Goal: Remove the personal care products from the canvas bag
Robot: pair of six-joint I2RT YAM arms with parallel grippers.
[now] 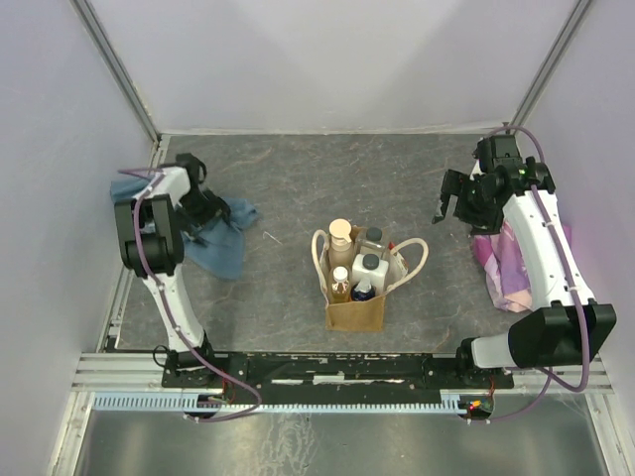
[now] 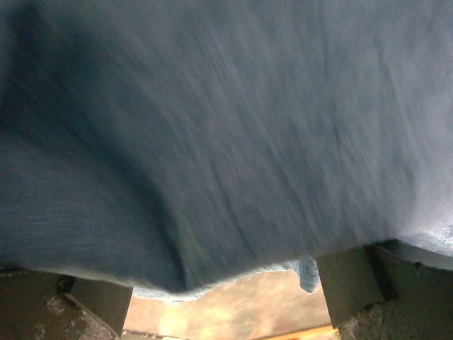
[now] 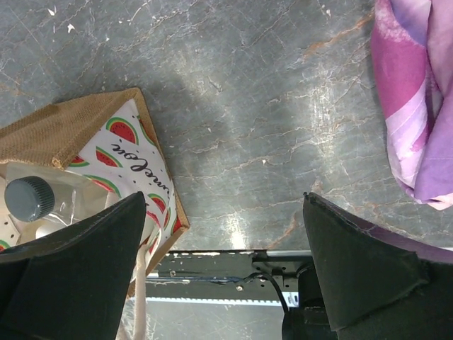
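Observation:
The canvas bag (image 1: 355, 309) stands upright at the table's middle, its cream handles splayed to both sides. Inside it stand a tall beige bottle (image 1: 340, 234), a clear bottle with grey cap (image 1: 373, 238), a white squarish bottle (image 1: 370, 268), a small amber one (image 1: 340, 283) and a dark blue one (image 1: 363, 292). My left gripper (image 1: 213, 213) is open at the blue cloth, far left of the bag. My right gripper (image 1: 450, 203) is open and empty, raised to the right of the bag. The right wrist view shows the bag (image 3: 85, 131) and a grey cap (image 3: 28, 198) at its left, beside my open gripper (image 3: 224, 212).
A blue cloth (image 1: 223, 243) lies at the left and fills the left wrist view (image 2: 226, 142), where my left gripper (image 2: 223, 297) is down at the table. A pink-purple floral cloth (image 1: 506, 268) lies at the right under my right arm, also in the right wrist view (image 3: 417, 106).

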